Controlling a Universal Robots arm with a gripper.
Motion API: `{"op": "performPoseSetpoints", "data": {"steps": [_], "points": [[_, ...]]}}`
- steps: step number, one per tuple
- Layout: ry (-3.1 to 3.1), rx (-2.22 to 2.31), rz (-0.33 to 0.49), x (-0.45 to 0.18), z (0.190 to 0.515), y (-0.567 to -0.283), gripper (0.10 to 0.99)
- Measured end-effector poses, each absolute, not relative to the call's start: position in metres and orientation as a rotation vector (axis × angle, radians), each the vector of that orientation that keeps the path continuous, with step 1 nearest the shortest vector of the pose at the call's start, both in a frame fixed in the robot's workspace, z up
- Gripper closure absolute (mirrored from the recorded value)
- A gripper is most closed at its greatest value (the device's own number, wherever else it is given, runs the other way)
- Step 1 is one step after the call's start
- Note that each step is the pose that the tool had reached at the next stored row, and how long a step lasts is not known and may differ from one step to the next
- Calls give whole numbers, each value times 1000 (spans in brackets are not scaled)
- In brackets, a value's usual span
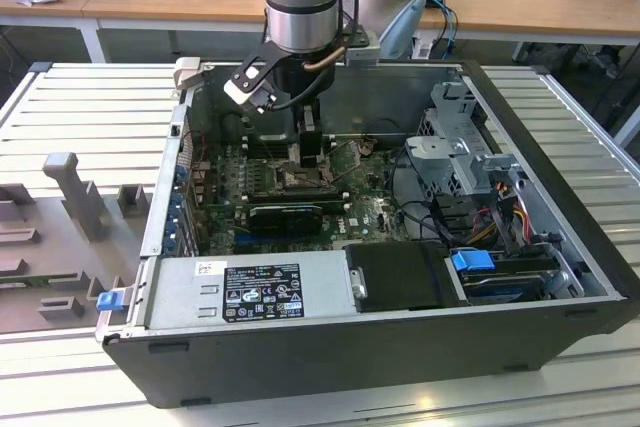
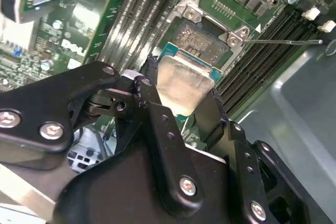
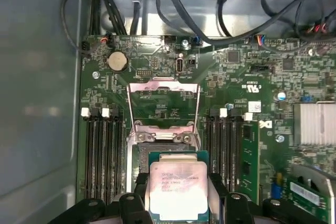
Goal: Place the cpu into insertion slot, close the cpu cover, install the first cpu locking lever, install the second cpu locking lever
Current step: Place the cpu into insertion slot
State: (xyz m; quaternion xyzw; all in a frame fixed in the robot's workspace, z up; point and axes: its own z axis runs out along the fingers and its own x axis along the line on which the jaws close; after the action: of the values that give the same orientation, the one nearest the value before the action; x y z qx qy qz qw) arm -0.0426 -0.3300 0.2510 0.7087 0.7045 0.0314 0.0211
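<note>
**CPU held over the open slot**

Step 1 of 4 is in hand. The gripper point(image 2: 184, 92) is clamped on the cpu point(image 3: 176, 190) by 2 opposite edges. It holds the cpu just above the slot point(image 2: 202, 40), apparently not yet seated. The cover point(image 3: 163, 84) stands swung open at the slot's edge. Seating likely calls for edges square to the rim and a level, gentle descent. The cpu is slightly oblong, with its long axis parallel to the gripped edges. Its metal top faces up, away from the board.
</note>
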Motion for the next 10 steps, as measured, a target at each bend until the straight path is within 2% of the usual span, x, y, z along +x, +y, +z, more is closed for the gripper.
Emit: {"op": "performPoseSetpoints", "data": {"steps": [10], "points": [[2170, 2210, 97, -49, 228, -320, 557]]}}
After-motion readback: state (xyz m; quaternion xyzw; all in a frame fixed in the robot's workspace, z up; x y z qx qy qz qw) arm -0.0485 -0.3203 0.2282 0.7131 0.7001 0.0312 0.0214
